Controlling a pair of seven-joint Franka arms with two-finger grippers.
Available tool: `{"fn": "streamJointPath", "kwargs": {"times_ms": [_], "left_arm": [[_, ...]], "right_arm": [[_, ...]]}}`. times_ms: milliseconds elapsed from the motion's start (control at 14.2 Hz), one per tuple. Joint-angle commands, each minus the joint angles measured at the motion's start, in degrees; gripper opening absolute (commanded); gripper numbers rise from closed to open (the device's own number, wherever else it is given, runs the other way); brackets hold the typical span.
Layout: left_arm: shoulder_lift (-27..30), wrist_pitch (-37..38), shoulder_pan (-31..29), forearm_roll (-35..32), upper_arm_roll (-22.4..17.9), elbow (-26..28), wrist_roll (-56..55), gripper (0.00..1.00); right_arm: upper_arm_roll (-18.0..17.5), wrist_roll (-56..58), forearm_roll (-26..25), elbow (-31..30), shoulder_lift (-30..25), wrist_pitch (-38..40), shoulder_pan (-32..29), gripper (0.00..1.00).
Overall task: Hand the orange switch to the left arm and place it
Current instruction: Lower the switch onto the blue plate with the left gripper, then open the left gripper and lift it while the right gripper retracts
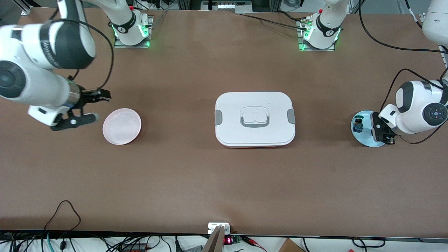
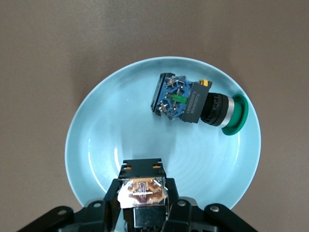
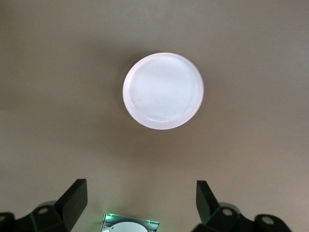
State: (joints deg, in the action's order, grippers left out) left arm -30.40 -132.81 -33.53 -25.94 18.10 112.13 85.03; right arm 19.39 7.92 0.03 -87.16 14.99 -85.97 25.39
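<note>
Two claws sit at either end of the box (image 1: 254,119), which stands on the desk directly between them. Toward the left arm's end from the box, the left claw (image 2: 143,195) is closed on the orange switch (image 2: 142,180), low over a pale blue plate (image 2: 96,145). The switch's terminal end faces the wrist camera, so its long axis probably runs upright. A green-capped switch (image 2: 193,104) lies on its side on that plate, apart from the claw. Toward the right arm's end from the box, the right claw (image 1: 95,106) draws back wide open and empty beside a pink plate (image 1: 121,126). Any handover must therefore pass over or around the box.
</note>
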Motion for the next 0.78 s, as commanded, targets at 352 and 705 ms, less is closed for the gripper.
{"fn": "streamJointPath", "kwargs": {"times_ms": [352, 705], "left_arm": [[-2.39, 0.45, -1.97, -1.39, 0.97, -1.21, 1.01, 1.00], [0.59, 8.68, -2.24, -0.07, 5.26, -3.66, 0.05, 1.00]], "right_arm": [[-8.89, -11.71, -0.47, 1.11, -3.74, -0.60, -12.78, 1.00], [-17.81, -11.09, -1.26, -1.95, -6.29, -2.89, -21.96, 1.00]]}}
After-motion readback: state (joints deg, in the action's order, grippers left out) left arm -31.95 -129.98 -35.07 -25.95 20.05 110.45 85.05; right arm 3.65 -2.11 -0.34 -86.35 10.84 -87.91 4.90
